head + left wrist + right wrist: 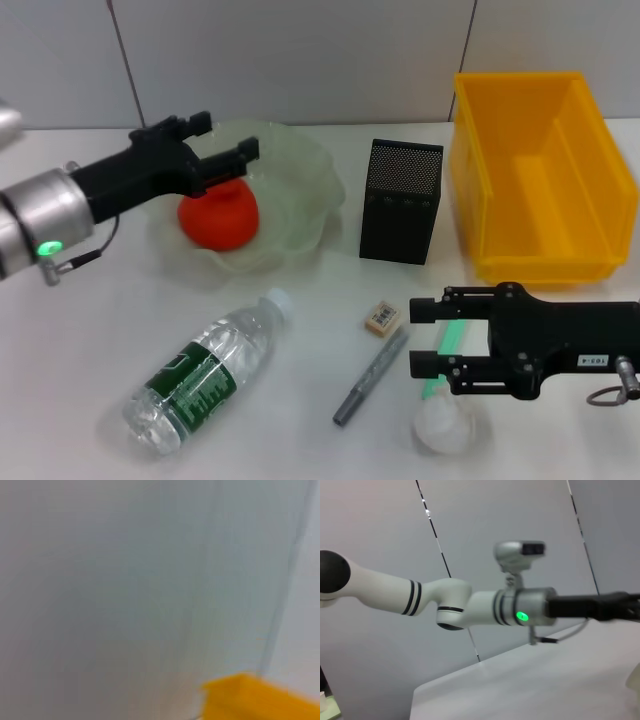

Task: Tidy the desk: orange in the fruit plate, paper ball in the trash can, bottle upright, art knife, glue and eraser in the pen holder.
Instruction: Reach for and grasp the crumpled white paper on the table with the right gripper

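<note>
The orange [218,215] lies in the pale green fruit plate [300,190] at the back left. My left gripper [228,142] is open just above the orange. My right gripper [427,337] is open at the front right, its fingers either side of the mint-green glue [453,335] on the table. The paper ball [443,425] lies just in front of it. The eraser [382,317] and the grey art knife [372,377] lie to the left of the right gripper. The bottle [205,375] lies on its side at the front left. The black pen holder [400,200] and the yellow trash can [540,180] stand at the back.
The trash can's corner [255,697] shows in the left wrist view against the wall. The right wrist view shows my left arm [485,607] reaching over the white table [545,685].
</note>
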